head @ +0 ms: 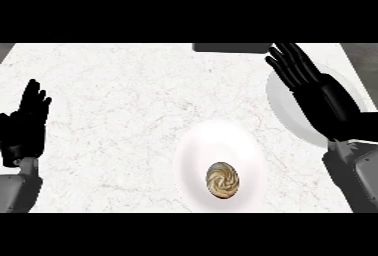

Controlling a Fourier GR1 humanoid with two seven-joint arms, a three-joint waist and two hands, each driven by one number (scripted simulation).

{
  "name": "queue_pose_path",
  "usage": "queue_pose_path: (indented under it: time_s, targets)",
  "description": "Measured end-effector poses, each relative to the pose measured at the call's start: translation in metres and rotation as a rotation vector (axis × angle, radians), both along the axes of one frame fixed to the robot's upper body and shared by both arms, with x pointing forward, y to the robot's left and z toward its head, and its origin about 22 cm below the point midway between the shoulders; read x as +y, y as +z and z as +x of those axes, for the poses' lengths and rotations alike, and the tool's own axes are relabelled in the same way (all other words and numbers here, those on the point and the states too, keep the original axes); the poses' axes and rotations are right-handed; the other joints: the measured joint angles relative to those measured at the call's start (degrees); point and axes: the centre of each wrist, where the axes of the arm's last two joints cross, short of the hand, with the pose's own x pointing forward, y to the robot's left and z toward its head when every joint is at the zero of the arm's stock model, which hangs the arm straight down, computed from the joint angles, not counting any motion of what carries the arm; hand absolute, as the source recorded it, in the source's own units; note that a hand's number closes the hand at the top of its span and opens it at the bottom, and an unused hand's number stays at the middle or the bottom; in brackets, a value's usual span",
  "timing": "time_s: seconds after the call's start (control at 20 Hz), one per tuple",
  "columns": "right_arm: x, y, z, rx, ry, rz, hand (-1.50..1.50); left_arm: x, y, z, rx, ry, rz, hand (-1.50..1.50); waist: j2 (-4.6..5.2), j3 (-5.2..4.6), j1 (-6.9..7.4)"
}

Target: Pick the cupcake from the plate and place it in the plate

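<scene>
Looking down, head view: white marbled stone counter top (118, 125), two plates, one cupcake, both hands.
Cupcake: small round cupcake with tan-and-brown swirled frosting (224, 180), sitting in the lower part of the near plate, touched by neither hand.
Near plate: glossy white plate (214, 145), seen as a tall oval, low and right of centre on the counter.
Far plate: pale grey-white round plate (279, 100) at the counter's right side, largely hidden under the right hand and forearm; well apart from the cupcake.
Right hand: black right hand (306, 75), fingers straight and slightly spread, pointing up and left, over the far plate; holding nothing; contact with the plate not clear.
Left hand: black left hand (26, 122) at the left edge, fingers up and straight, close together, resting, holding nothing.
Forearms: grey, entering from the lower corners.
Back edge: dark grey flat block (229, 47) at the counter's far rim, just beside the right fingertips.
</scene>
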Motion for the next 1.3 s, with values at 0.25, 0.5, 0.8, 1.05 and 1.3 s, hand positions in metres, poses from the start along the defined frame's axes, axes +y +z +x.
queue_pose_path:
  time_s: [0.25, 0.5, 0.8, 1.05, 1.3]
  targets:
    - [-0.028, 0.011, -0.005, -0.003, -0.309, -0.038, 1.50, -0.011, -0.038, -0.019, 0.140, -0.067, -0.061, 0.00, -0.73, 1.36, -2.26]
    - [-0.090, -0.006, -0.017, 0.042, -0.765, -0.265, -1.50, -0.031, -0.066, -0.038, 0.245, -0.149, -0.136, 0.00, -1.16, 1.27, -6.73]
    - [-0.078, -0.043, -0.069, -0.012, -1.080, -0.208, -1.50, -0.046, -0.075, -0.052, 0.236, -0.229, -0.160, 0.00, -1.78, 2.01, -6.19]
    - [-0.053, -0.052, -0.127, -0.015, -1.138, -0.269, -1.50, -0.053, -0.075, -0.055, 0.226, -0.286, -0.168, 0.00, -1.37, 2.12, -4.02]
    - [-0.041, -0.053, -0.165, 0.137, -1.032, -0.489, -1.50, -0.060, -0.075, -0.055, 0.217, -0.315, -0.166, 0.00, -0.94, 1.98, -2.79]
